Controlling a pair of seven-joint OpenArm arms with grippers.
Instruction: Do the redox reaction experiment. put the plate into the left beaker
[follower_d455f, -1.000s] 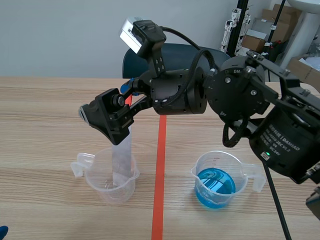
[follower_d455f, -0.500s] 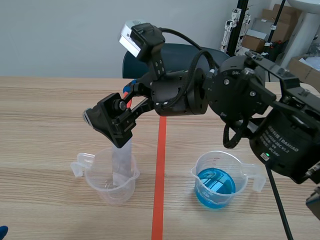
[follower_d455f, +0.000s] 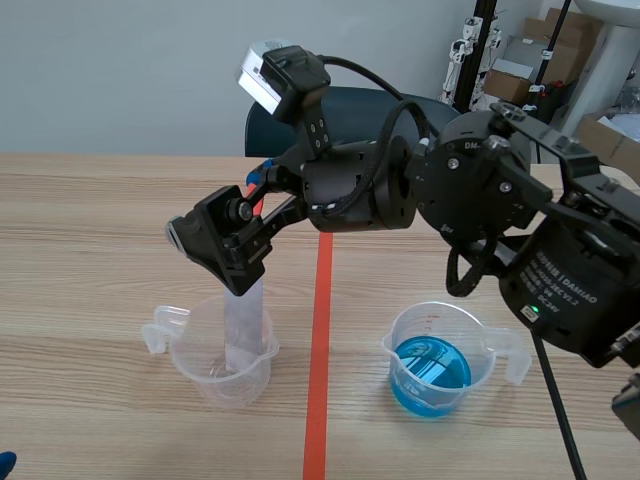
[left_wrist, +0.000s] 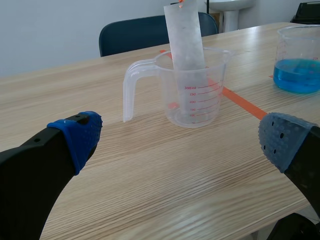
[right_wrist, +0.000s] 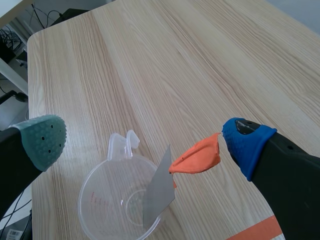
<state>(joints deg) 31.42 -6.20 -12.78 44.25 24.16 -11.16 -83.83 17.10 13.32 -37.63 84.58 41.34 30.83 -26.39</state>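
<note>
While its jaws stand spread, the right gripper (right_wrist: 144, 139) hangs over the plate (right_wrist: 159, 194) leaning in the left beaker (right_wrist: 97, 212).
Left gripper (left_wrist: 181, 137), jaws also spread, has that beaker just ahead.

Getting into the left beaker (follower_d455f: 222, 358) from above is pretty much blocked. The right arm (follower_d455f: 350, 190) reaches across the middle and its jaws hang spread wide right over the mouth. The plate (follower_d455f: 243, 318) stands tilted inside, poking up past the rim between them. The near side is easier, since plain bench (left_wrist: 150, 180) runs from the left arm's spread jaws up to the beaker wall. The blue-filled right beaker (follower_d455f: 430, 362) sits well apart across the tape line (follower_d455f: 318, 380), with the right arm's bulky links looming just beside it.
</note>
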